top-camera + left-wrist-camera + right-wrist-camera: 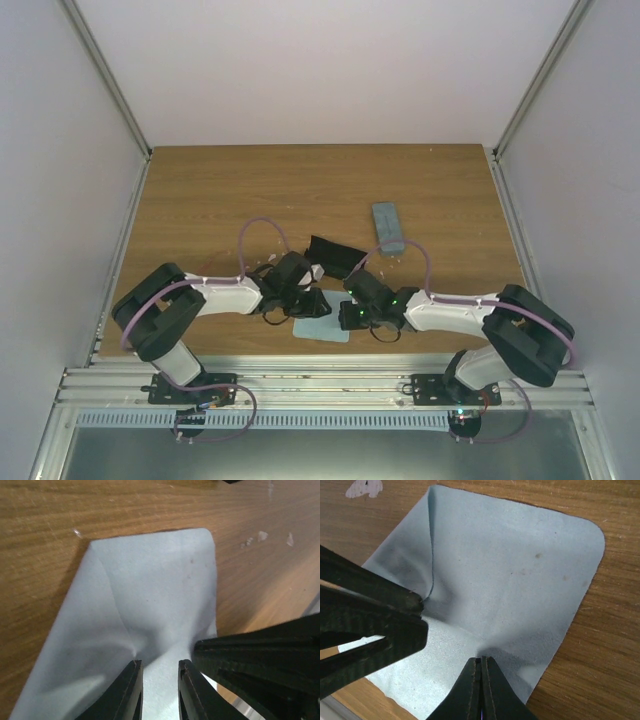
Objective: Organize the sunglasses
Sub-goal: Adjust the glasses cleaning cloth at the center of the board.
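Observation:
A light blue cleaning cloth (322, 329) lies flat on the wooden table between both arms. My right gripper (481, 661) is shut, its tips pinching a pucker near one edge of the cloth (510, 565). My left gripper (158, 666) is open, its two fingertips (134, 669) resting on the cloth (150, 585), which creases at one tip. The two grippers meet tip to tip over the cloth (325, 312). The right gripper's fingers (260, 655) show in the left wrist view. I cannot make out the sunglasses in any view; the arms may hide them.
An oblong black case (335, 255) lies just behind the grippers. A grey-blue case (388, 227) lies further back right. White side walls and metal rails enclose the table (250, 190). Small white flecks (260, 536) dot the wood.

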`<state>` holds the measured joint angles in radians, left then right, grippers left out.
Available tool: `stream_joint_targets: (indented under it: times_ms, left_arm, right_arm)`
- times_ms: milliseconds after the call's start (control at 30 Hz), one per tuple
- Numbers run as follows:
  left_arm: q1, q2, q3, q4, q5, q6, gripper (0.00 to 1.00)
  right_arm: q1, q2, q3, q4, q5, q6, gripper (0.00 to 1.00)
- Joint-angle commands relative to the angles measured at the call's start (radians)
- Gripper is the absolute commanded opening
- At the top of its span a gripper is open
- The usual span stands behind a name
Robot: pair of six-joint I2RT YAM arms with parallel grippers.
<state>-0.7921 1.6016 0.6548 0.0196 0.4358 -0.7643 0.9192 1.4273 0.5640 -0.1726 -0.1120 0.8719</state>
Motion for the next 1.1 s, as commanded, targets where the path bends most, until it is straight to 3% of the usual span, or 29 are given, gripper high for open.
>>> stream_joint_targets:
  times_ms: [0,300,500,600,733,833,1067]
  left_arm:
    - [-0.001,0.023,0.064,-0.127,-0.107,0.052,0.21]
    - [0.033,-0.07,0.08,-0.363,-0.469,0.059,0.2]
    - [0.051,-0.167,0.091,-0.402,-0.593,0.042,0.2]
    - [0.051,-0.216,0.073,-0.337,-0.501,0.087,0.21]
    - [0.051,-0.227,0.034,-0.153,-0.187,0.171,0.22]
    - [0.046,-0.179,0.017,-0.059,-0.042,0.168,0.22]
    - [0.004,-0.015,0.052,0.019,0.042,0.131,0.22]
  right_arm:
    - [-0.009,0.018,-0.015,-0.008,-0.003,0.012,0.02]
    - [-0.01,0.006,-0.018,-0.089,0.058,0.028,0.02]
    - [-0.01,0.009,-0.007,-0.102,0.072,0.027,0.02]
    - [-0.011,0.002,0.0,-0.103,0.074,0.021,0.02]
    - [-0.01,0.001,0.003,-0.101,0.066,0.013,0.02]
    - [-0.011,0.011,0.0,-0.099,0.06,0.013,0.02]
    - [-0.01,0.024,-0.016,-0.079,0.047,0.018,0.01]
